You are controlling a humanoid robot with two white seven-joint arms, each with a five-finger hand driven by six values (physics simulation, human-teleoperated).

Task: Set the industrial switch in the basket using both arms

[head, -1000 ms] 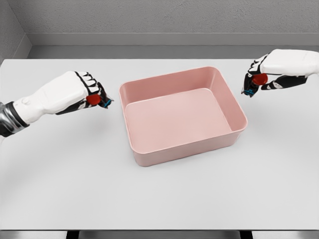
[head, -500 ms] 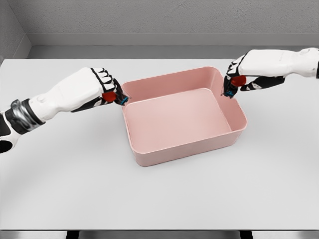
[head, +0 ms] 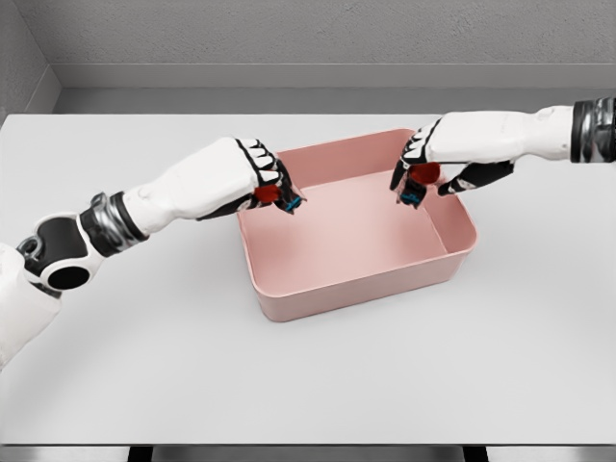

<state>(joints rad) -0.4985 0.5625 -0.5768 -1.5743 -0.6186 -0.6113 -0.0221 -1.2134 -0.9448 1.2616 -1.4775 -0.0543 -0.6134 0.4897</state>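
Note:
A pink rectangular basket [head: 366, 287] sits at the table's middle. My left hand [head: 258, 181] reaches in from the left and hovers over the basket's left rim, its fingers shut on a small industrial switch [head: 277, 196] with a red button and a blue-black body. My right hand [head: 428, 164] comes in from the right above the basket's far right part, curled around a second red-buttoned switch [head: 418, 182]. Both switches hang above the basket's inside, mostly hidden by the fingers.
The white table [head: 144, 366] stretches around the basket. A grey wall [head: 308, 38] runs along its far edge.
Both hands have moved inward with their switches, from beside the basket to above its inside. The left arm stretched right, the right arm stretched left.

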